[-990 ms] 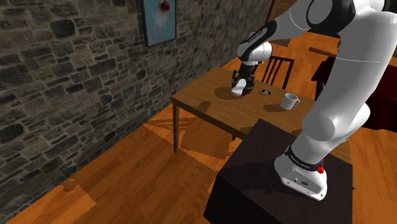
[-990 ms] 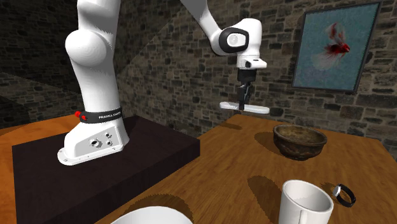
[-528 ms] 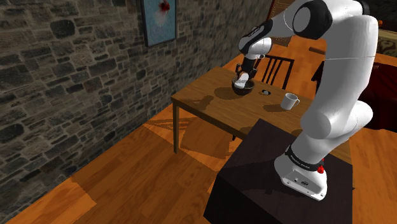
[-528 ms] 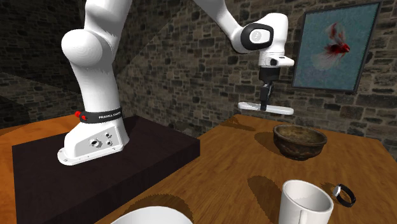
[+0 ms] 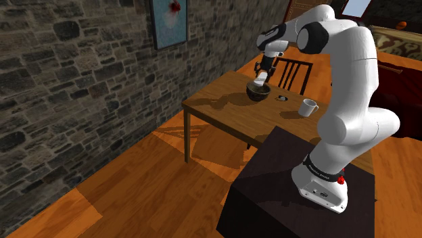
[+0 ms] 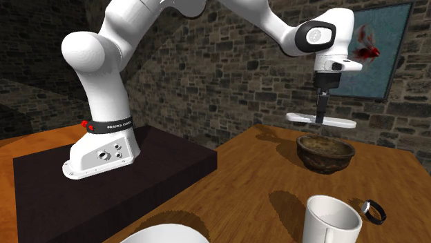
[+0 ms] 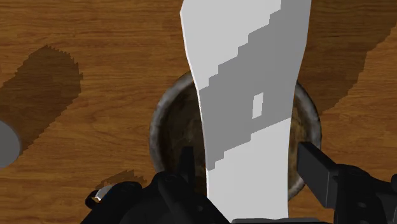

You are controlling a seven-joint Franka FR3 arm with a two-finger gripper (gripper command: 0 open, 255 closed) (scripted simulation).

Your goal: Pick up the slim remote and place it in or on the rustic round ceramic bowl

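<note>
- My gripper (image 6: 320,118) has its fingers clamped on the white remote (image 6: 341,123), above the brown bowl (image 6: 324,153).
- I see a wooden table (image 5: 230,113), stone wall (image 5: 67,81), and plank floor (image 5: 135,186).

We find a home's dining room, rough stone wall (image 5: 67,61) hung with a framed fish picture (image 6: 376,69), wooden table (image 5: 223,111) with a dark chair (image 5: 295,73) at its far side, white mug (image 5: 309,107) and brown bowl (image 6: 324,155) on top, warm plank floor (image 5: 135,189) beneath.
</note>
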